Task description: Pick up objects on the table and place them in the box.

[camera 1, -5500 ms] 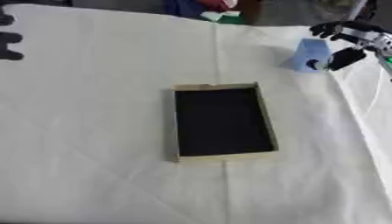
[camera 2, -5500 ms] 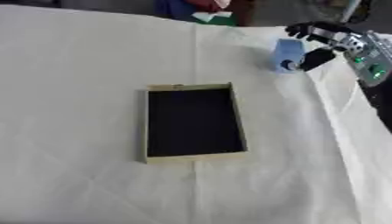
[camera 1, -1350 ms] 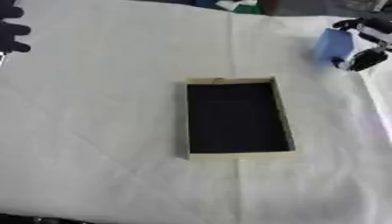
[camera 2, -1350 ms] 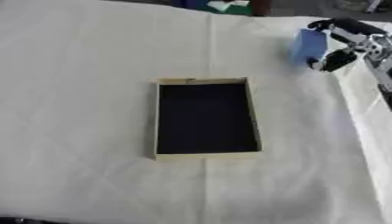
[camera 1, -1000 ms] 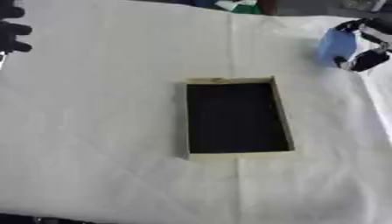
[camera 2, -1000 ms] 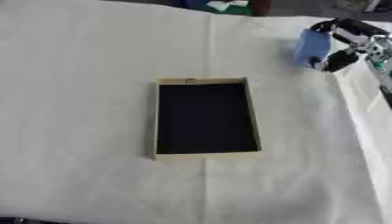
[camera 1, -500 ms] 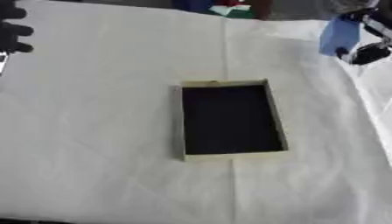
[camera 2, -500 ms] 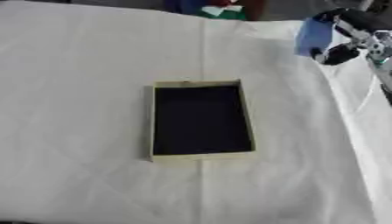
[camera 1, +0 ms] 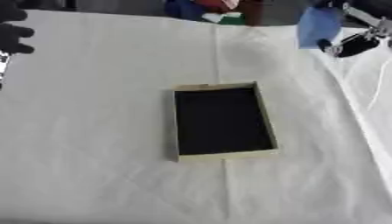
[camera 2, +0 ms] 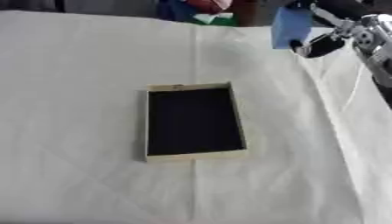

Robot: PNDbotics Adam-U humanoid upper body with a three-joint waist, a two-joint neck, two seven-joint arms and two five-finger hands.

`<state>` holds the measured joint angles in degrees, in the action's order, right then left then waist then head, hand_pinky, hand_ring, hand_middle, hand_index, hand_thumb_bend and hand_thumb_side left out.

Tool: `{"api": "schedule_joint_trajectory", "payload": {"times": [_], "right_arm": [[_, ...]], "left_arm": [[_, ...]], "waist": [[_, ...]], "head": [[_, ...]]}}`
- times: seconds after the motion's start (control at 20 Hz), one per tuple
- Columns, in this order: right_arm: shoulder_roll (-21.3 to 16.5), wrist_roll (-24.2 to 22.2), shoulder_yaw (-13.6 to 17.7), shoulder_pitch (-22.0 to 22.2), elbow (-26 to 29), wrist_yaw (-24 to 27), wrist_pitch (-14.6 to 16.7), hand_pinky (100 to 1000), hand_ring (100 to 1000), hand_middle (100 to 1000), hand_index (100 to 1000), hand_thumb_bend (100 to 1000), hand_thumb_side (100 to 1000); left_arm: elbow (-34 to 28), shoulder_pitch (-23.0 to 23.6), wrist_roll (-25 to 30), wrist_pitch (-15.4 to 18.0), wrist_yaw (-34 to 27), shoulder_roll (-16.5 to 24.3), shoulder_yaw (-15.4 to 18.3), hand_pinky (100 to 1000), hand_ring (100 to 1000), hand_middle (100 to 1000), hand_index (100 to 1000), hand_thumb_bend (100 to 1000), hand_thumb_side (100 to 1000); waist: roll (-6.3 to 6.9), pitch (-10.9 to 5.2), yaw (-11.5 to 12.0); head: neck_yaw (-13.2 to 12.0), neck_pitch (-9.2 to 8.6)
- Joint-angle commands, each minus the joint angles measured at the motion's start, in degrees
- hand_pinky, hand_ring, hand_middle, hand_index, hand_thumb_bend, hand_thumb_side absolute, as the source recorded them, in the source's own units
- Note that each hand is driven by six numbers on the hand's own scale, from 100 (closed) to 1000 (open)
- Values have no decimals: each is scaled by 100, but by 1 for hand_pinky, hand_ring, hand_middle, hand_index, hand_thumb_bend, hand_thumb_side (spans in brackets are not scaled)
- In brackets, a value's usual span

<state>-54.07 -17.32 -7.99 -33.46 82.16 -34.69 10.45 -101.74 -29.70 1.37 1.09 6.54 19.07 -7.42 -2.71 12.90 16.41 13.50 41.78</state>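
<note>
Right hand (camera 2: 325, 37) is clamped on a blue block (camera 2: 291, 22), up-right of the black-lined shallow box (camera 2: 194, 120); left hand (camera 1: 12, 28) idle, fingers spread.

Box (camera 1: 223, 122) sat near middle of counter (camera 1: 99, 131), roughly square. Right hand (camera 2: 330, 38) at far right, beyond box, fingers (camera 2: 315, 45) curled round block (camera 2: 289, 25), apparently clear of counter. Left hand (camera 1: 14, 27) at far left edge. Clutter (camera 1: 207, 9) behind counter's far edge.
</note>
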Motion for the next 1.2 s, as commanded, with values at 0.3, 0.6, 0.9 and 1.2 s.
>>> {"api": "schedule_joint_trajectory", "payload": {"times": [0.3,0.6,0.9,1.2], "right_arm": [[18,-898,-656,-35,1749,156,284,924,902,438,862,106,100],[411,-1621,-1237,-119,2308,13,557,931,912,459,869,100,100],[961,-1893,-1568,-396,1833,-352,774,934,921,492,883,100,100],[1350,-1582,-1681,-541,940,-871,974,934,926,534,899,100,100]], "left_arm": [[-27,4,-36,9,7,113,82,697,764,781,887,338,792],[-14,29,-32,12,13,103,74,697,764,781,887,339,792],[-22,-15,-7,15,8,63,50,697,764,781,887,340,793],[-26,-22,4,10,0,52,45,697,764,780,888,340,792]], "waist": [[37,-192,-152],[50,-225,-250],[83,-209,-194],[91,-211,-141]], "head": [[-11,44],[29,56],[118,18],[152,0]]}}
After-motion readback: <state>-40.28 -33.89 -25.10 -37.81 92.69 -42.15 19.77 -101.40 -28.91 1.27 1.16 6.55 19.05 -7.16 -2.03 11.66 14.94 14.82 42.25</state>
